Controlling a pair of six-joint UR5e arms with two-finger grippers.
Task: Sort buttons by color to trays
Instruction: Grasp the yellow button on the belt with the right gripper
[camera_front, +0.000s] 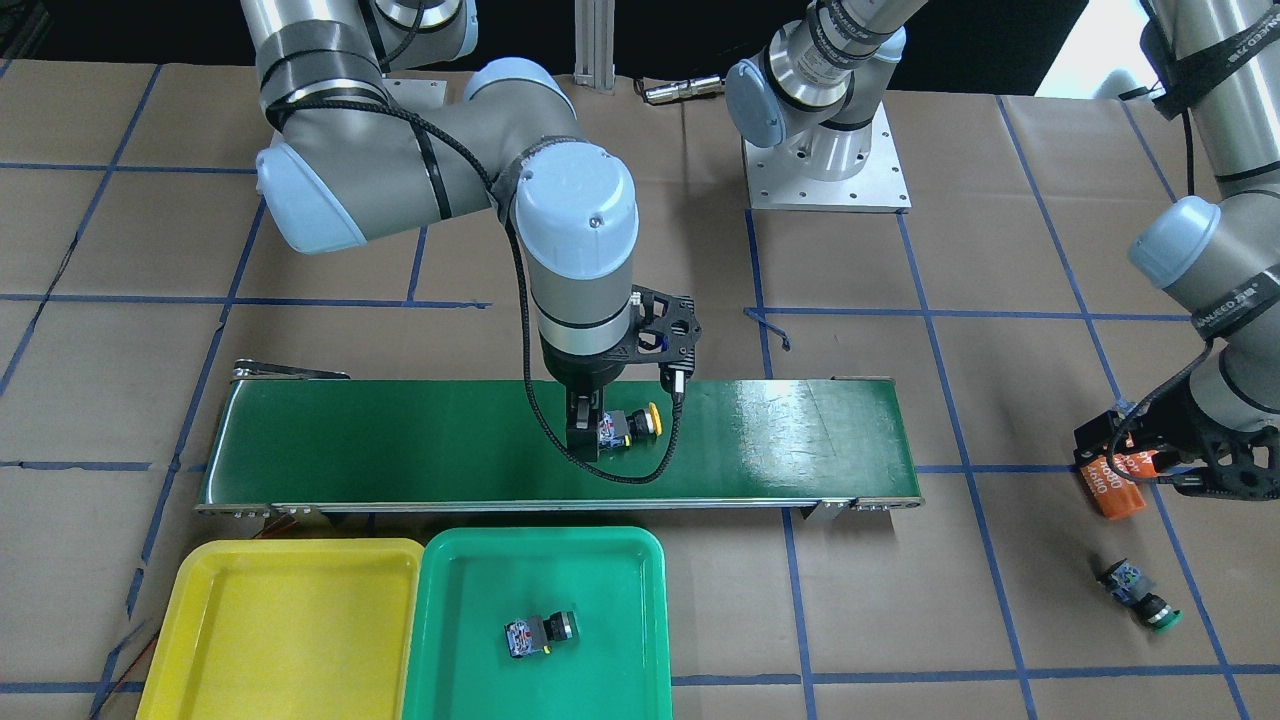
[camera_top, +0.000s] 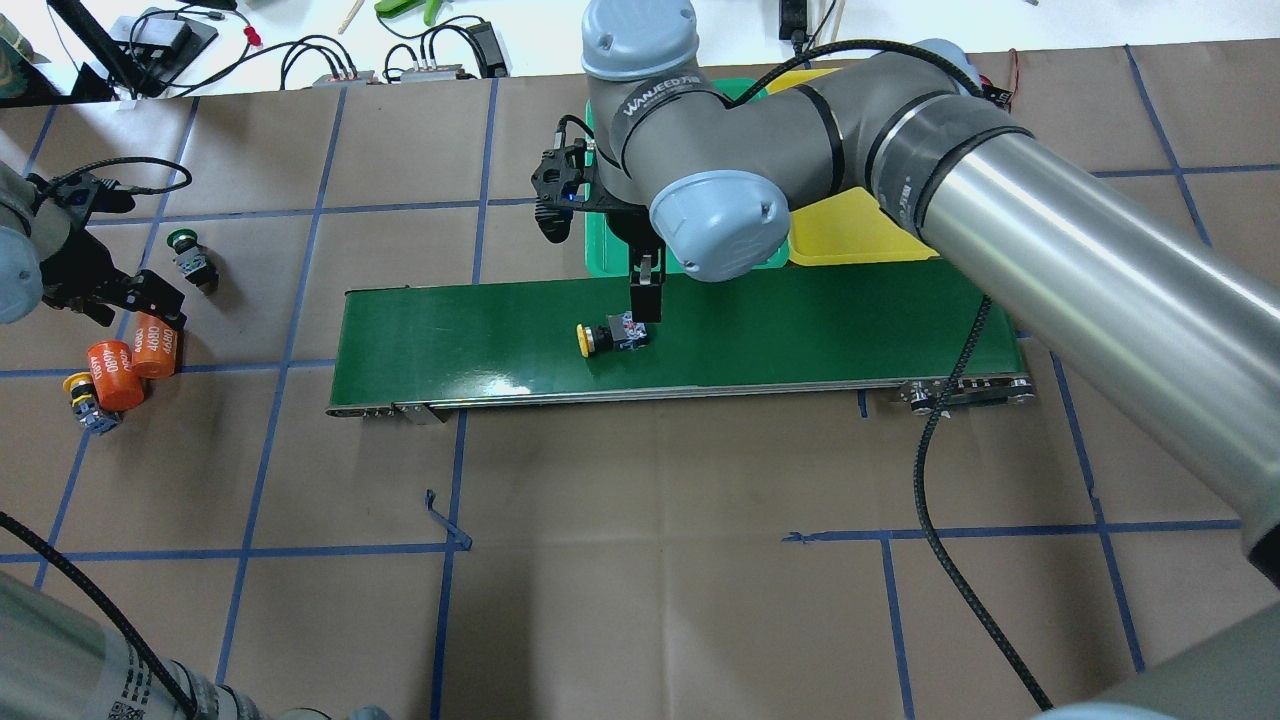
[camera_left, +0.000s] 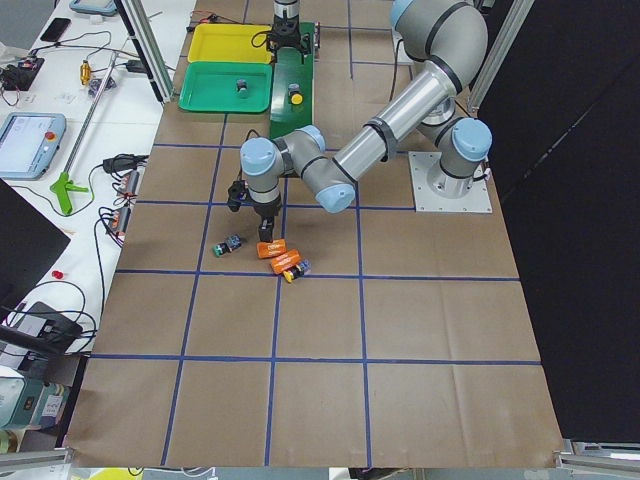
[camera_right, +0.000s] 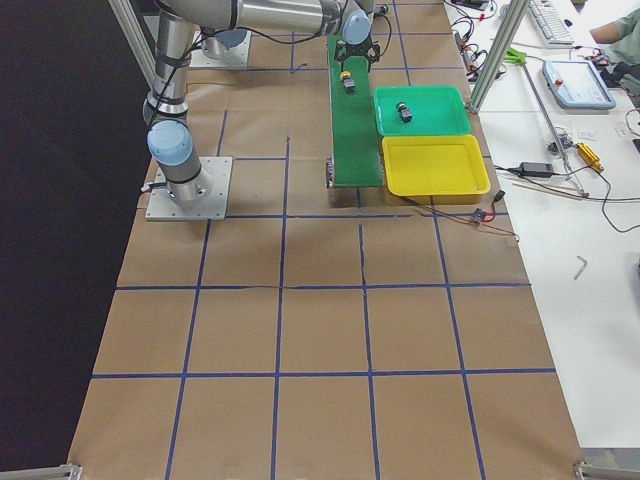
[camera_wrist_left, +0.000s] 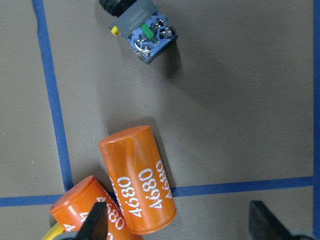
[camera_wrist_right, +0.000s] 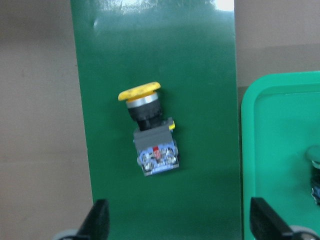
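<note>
Front-facing exterior: centre frame, right gripper (camera_front: 583, 445) low over the conveyor belt (camera_front: 400, 440), beside a yellow-capped button (camera_front: 634, 425). Bottom: one button (camera_front: 540, 633) lies in the green tray (camera_front: 470, 600), with the yellow tray (camera_front: 250, 620) adjoining. Right wrist: jaws spread wide above the yellow-capped button. Left wrist: left gripper (camera_wrist_left: 182, 222) spread over orange 4680 cylinders (camera_wrist_left: 140, 180), lower left.

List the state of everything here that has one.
right gripper, open.
left gripper, open near orange cylinders.
yellow tray, empty.
green tray, holding one button.
yellow button, on its side on the belt.
green button, on its side on the table.
</note>
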